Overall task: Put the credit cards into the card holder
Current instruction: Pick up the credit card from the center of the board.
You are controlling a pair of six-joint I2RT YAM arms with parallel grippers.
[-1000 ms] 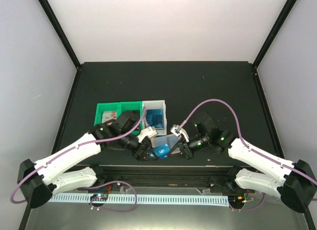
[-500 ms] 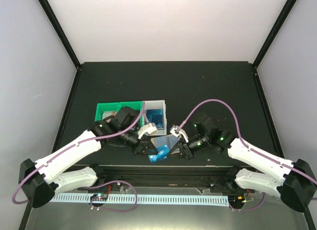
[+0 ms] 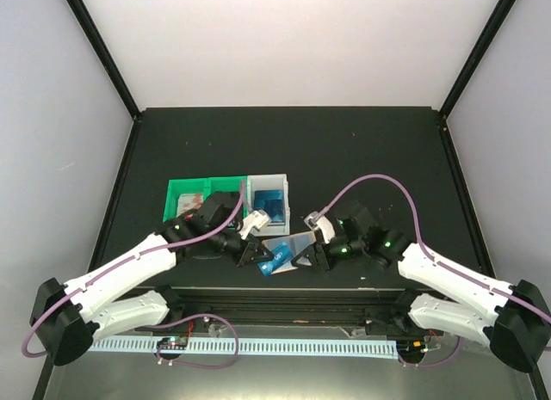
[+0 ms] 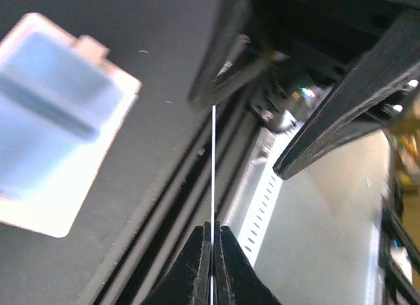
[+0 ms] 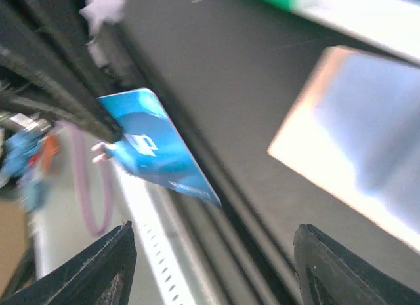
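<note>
Near the front edge of the black tabletop (image 3: 344,150), between the two arms: the left gripper (image 3: 261,259), clamped tight on one blue credit card (image 3: 275,265). From the left wrist, only the thin edge of this card, as a pale straight line out from between the closed fingertips (image 4: 197,265). From the right wrist, the printed blue face of the same card, tilted, seen against the dark rail (image 5: 216,239) at the near edge. One end pinched by the dark fingers of the left gripper. Touching the tabletop or not: cannot tell.

Just to the right of the card: the right gripper (image 3: 301,259), spread wide, with nothing between its fingers (image 5: 108,272). Close to the card, but no contact with it.

Flat on the tabletop, just behind the two grippers and in front of the white bin (image 3: 267,177): the card holder (image 3: 293,243), pale with a bluish shine, blurred in both wrist views. Open or folded: cannot tell.

Inside the white bin: more blue credit cards (image 3: 271,202). Directly to the left of it, side by side: the green bins (image 3: 185,192).
</note>
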